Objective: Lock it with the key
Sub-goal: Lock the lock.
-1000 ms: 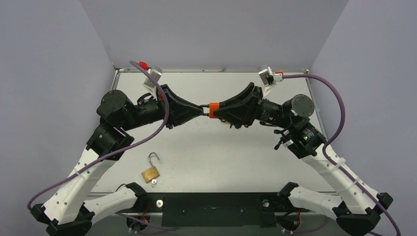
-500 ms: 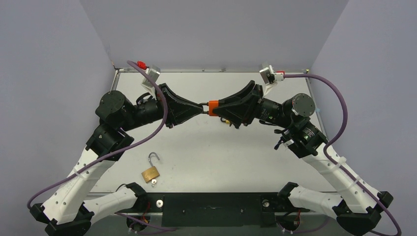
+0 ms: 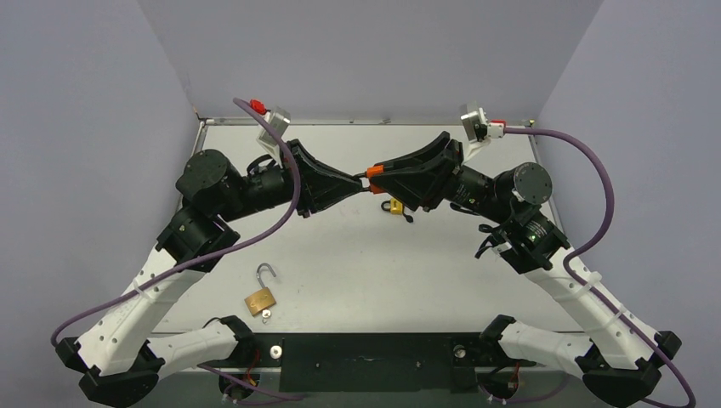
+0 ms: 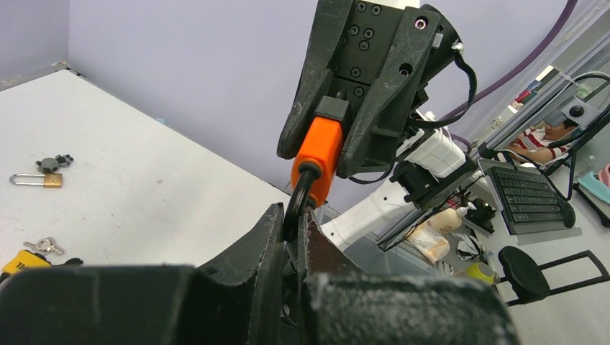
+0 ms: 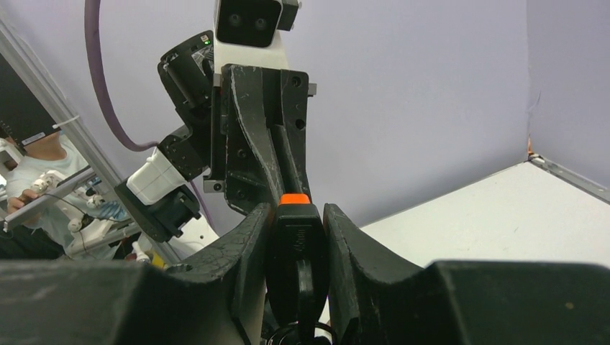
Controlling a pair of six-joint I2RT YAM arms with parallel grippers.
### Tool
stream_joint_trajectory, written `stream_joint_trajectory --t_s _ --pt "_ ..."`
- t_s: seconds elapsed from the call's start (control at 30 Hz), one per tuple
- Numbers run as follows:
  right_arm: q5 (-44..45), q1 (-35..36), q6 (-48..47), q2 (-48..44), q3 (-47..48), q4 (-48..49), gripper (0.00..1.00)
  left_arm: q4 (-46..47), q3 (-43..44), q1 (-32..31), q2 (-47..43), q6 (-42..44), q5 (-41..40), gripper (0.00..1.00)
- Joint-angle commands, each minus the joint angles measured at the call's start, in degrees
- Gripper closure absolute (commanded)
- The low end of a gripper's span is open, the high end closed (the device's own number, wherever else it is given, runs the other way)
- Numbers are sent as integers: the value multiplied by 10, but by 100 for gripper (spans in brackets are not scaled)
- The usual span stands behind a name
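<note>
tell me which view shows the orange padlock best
The left wrist view: the orange padlock sits mid-frame, body clamped in the right pincer, its dark shackle pinched by the left pincer. The right wrist view shows mostly a dark face with an orange edge; the top view, just a small orange spot between the pincers.

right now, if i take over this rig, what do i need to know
Left gripper: shut on the black shackle of the orange-bodied padlock, held in the air.
Right gripper: shut on that padlock's body.
Brass padlock, shackle open, lies on the white table by the left base, with a small key beside it.
Done: orange padlock held by both arms.
Left: locking it; no key turn is visible.
</note>
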Motion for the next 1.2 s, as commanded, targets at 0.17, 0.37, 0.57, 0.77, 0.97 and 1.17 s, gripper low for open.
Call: stream_joint_trajectory --t_s 0.17,0.37,0.57,0.77,0.97,1.17 --pt "-15 52 -16 58 -23 -22 100 29 48 -47 57 5 16 100" --pt "-4 62 -17 51 -48 -20 100 40 72 -39 52 0 -20 100" --pt "4 73 -14 55 -56 -13 100 77 98 -36 72 -30 11 100" --pt "7 84 -10 75 -57 -2 100 124 102 -47 83 -49 25 100" --pt "17 95 -11 87 -58 0 100 125 111 -54 89 -47 29 100" --pt "33 78 -21 70 -51 -26 100 60 76 -49 51 4 -73 100"
